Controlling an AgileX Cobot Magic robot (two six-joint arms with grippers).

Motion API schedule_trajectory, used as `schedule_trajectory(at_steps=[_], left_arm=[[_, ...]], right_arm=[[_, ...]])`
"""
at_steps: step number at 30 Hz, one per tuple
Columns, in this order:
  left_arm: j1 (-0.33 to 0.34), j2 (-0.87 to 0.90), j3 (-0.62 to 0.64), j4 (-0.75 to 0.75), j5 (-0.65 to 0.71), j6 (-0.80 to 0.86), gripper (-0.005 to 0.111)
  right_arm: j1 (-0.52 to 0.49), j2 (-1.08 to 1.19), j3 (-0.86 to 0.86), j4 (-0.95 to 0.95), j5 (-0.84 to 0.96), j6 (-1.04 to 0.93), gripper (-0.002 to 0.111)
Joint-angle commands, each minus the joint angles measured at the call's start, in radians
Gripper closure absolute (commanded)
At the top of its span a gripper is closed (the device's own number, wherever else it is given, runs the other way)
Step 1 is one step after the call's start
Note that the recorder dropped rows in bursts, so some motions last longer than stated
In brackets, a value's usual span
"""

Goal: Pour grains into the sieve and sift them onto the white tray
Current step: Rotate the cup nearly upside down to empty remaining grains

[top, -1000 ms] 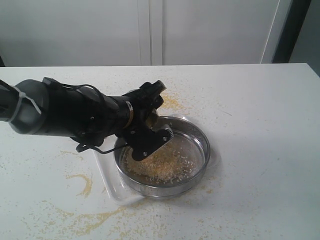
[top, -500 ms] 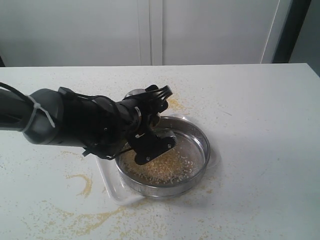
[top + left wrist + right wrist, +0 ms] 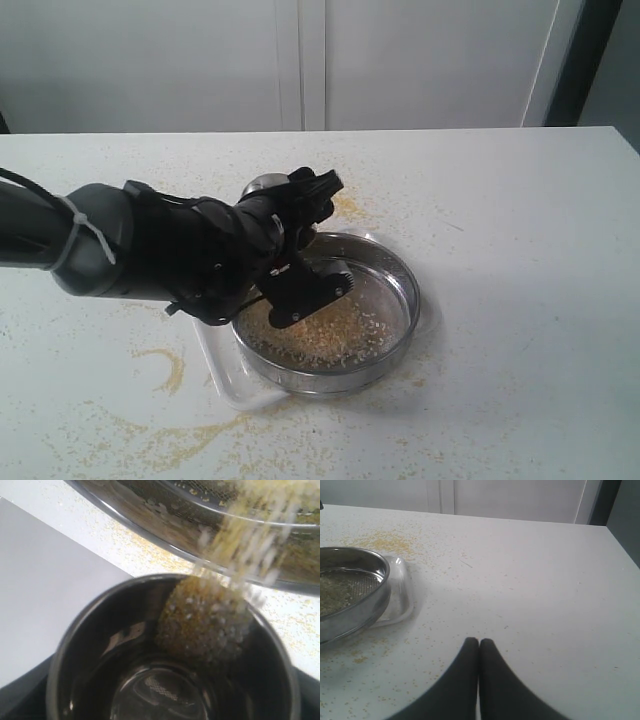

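My left gripper (image 3: pixel 305 238) is shut on a small steel cup (image 3: pixel 263 186), tipped over the far-left rim of the sieve (image 3: pixel 405 275). In the left wrist view the cup (image 3: pixel 100 645) faces me and beige grains (image 3: pixel 205 625) slide over its lip, falling in a blurred stream into the sieve (image 3: pixel 150 515). A heap of grains (image 3: pixel 330 335) lies on the mesh. The sieve rests on the white tray (image 3: pixel 220 365), which the arm partly hides. My right gripper (image 3: pixel 479 641) is shut and empty, low over the table, well to the right of the sieve (image 3: pixel 370 595) and tray (image 3: pixel 400 595).
Spilled grains lie scattered on the white table, thickest in front left (image 3: pixel 170 365) and just behind the sieve (image 3: pixel 340 205). White cabinet doors stand behind the table's back edge. A dark gap shows past the table's far right corner (image 3: pixel 620 515).
The left arm has rolled the cup further over the sieve. The grain heap in the sieve has spread. The right gripper has not moved.
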Motion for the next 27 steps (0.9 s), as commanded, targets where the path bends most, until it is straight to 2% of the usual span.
schedule_trajectory(at_steps=[1, 8, 15, 19, 24, 27], left_arm=[[-0.017, -0.007, -0.007, 0.012, 0.038, 0.024, 0.107], [-0.053, -0.007, -0.011, 0.012, 0.082, 0.029, 0.107], [-0.090, -0.007, -0.072, 0.012, 0.147, 0.032, 0.107], [-0.090, -0.007, -0.076, 0.012, 0.135, 0.097, 0.107], [-0.090, 0.018, -0.076, 0.012, 0.139, 0.097, 0.107], [-0.111, 0.024, -0.076, 0.012, 0.227, 0.169, 0.107]], right_arm=[[-0.008, -0.006, 0.005, 0.002, -0.006, -0.004, 0.108], [-0.008, -0.006, 0.005, 0.002, -0.006, -0.004, 0.108], [-0.008, -0.006, 0.005, 0.002, -0.006, -0.004, 0.108], [-0.008, -0.006, 0.005, 0.002, -0.006, -0.004, 0.108], [-0.008, -0.006, 0.005, 0.002, -0.006, -0.004, 0.108], [-0.008, -0.006, 0.005, 0.002, -0.006, -0.004, 0.108]])
